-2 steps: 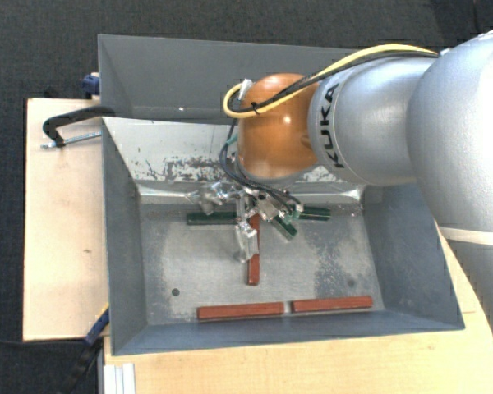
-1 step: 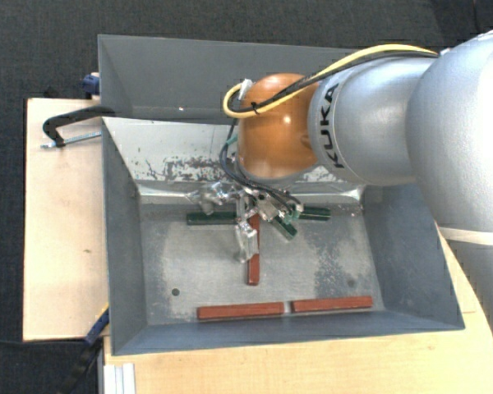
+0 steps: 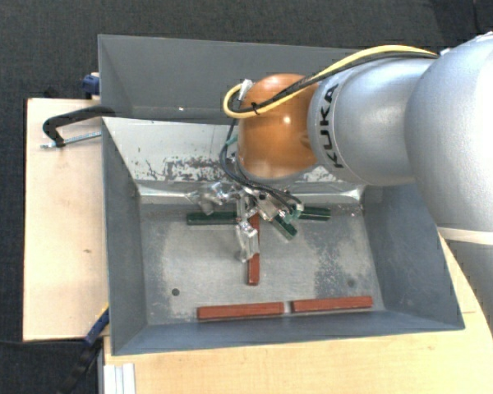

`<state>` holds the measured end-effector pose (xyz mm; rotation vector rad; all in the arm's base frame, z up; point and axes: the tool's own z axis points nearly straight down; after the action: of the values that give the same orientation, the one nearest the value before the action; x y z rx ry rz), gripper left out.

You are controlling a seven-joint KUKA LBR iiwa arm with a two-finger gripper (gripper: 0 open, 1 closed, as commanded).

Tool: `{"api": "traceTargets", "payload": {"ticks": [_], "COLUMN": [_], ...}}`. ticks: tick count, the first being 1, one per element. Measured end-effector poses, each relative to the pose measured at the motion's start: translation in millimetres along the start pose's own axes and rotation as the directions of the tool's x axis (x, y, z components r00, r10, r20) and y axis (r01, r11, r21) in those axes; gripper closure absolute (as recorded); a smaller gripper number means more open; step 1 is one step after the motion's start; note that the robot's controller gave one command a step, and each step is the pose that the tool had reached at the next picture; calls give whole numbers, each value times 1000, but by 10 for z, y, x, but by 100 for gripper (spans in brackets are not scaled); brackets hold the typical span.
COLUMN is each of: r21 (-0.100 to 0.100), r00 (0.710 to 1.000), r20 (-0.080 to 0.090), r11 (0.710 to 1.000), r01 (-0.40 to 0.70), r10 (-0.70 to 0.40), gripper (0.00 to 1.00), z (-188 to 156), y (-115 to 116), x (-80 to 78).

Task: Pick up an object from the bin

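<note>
Red-brown stick, short and narrow, lies beneath the tool; grip state unclear.

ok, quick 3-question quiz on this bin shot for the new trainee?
1. How many long red-brown bars lie end to end along the wall of the bin nearest the camera? A) one B) two C) four
2. True or false: the dark green sticks lie against that same wall, beside the bars.
3. Fill in: the short stick on the floor just camera-side of the pincer is ___ in colour.
Key: 1 B. 2 false; they lie at the far side of the floor, under the arm. 3 red-brown.
</note>
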<state>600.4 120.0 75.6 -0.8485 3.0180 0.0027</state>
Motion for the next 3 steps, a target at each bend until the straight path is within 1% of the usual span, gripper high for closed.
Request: {"api": "traceTargets", "payload": {"ticks": [1, 2, 3], "r21": [0, 0, 0], "r00": [998, 968, 968], "r20": [0, -1, -1], "r11": [998, 968, 968], "r01": [-58, -252, -252], "r10": [58, 252, 252], "gripper": [0, 100, 100], "z": [33, 39, 39], "y": [47, -3, -3], "x": [-40, -33, -33]}}
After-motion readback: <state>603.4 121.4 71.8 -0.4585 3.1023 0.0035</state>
